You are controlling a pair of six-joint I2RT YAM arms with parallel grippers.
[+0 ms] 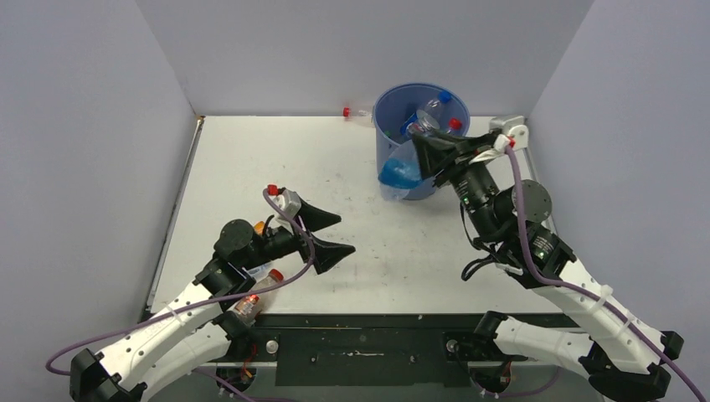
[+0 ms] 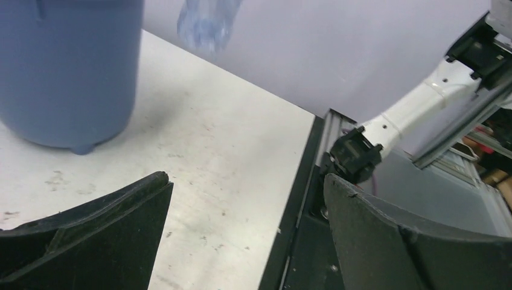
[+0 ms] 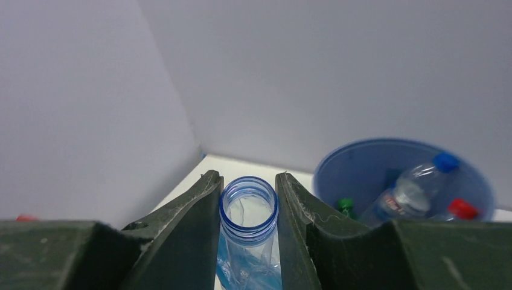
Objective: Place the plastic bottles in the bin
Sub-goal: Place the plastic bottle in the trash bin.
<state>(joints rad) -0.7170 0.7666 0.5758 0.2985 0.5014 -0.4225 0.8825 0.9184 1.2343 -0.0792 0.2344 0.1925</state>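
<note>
My right gripper is shut on the open neck of a capless, crumpled blue-tinted bottle. The bottle hangs in front of the round blue bin's left side, below its rim. In the right wrist view the fingers press the bottle's threaded neck from both sides. The bin lies to the right and holds several bottles, with blue, red and green caps. My left gripper is open and empty over the mid table. It is also open in the left wrist view.
A clear red-capped bottle lies by the back wall, left of the bin. A red-capped bottle, an orange one and another bottle lie around my left arm. Grey walls enclose three sides.
</note>
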